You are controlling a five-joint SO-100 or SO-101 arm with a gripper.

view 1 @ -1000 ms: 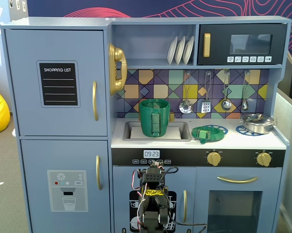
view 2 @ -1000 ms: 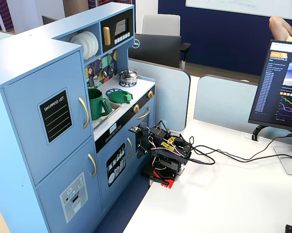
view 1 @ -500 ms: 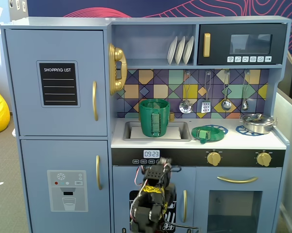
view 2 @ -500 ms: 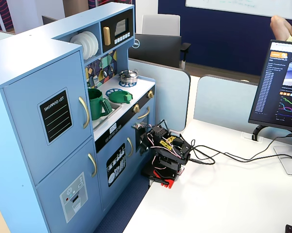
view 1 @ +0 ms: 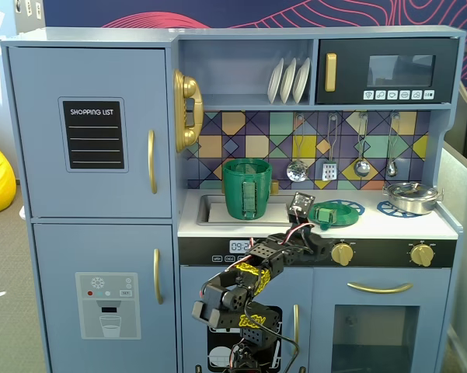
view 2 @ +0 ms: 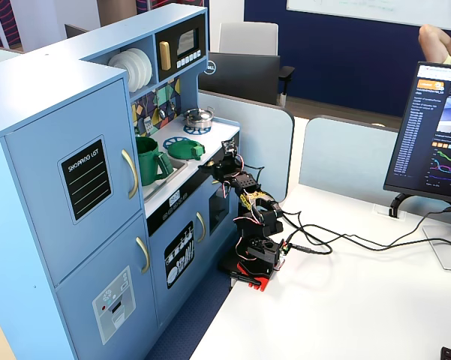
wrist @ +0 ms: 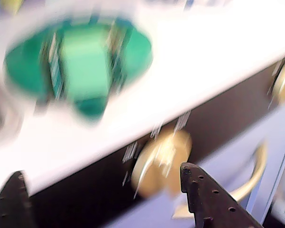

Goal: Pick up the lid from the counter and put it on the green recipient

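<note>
The green lid [view 1: 329, 212] lies flat on the white counter [view 1: 427, 226], on the left burner ring. It also shows blurred in the wrist view [wrist: 80, 59] and in a fixed view [view 2: 184, 149]. The tall green pot [view 1: 247, 188] stands in the sink, left of the lid; it shows in the side fixed view too [view 2: 148, 160]. My gripper [wrist: 103, 173] is open and empty, in front of the counter's front edge, just below the lid. It shows in both fixed views [view 1: 312, 239] [view 2: 210, 164].
A shiny steel pot [view 1: 410, 196] sits on the right burner. Gold knobs [view 1: 342, 252] stick out of the black panel under the counter; one is close between my fingers [wrist: 161, 159]. The arm's base stands on a white desk [view 2: 345, 300] beside a monitor [view 2: 428, 142].
</note>
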